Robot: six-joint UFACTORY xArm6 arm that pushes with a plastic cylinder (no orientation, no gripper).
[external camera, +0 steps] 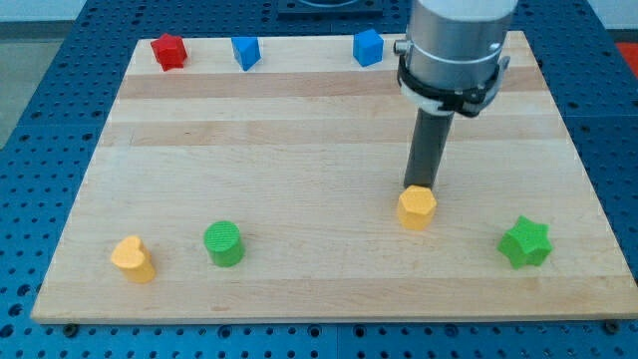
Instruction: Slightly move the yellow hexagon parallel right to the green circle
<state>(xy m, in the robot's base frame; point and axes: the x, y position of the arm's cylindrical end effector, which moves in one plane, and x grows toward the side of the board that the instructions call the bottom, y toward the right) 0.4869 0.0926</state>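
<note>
The yellow hexagon (417, 208) lies at the lower middle-right of the wooden board (299, 140). My tip (420, 186) stands right at the hexagon's top edge, touching or nearly touching it. The green circle (223, 242) sits at the lower left, well to the left of the hexagon and slightly lower in the view.
A yellow heart-like block (134, 258) lies at the lower left, left of the green circle. A green star (525, 242) is at the lower right. Along the top edge are a red block (169, 51) and two blue blocks (245, 51) (368, 47).
</note>
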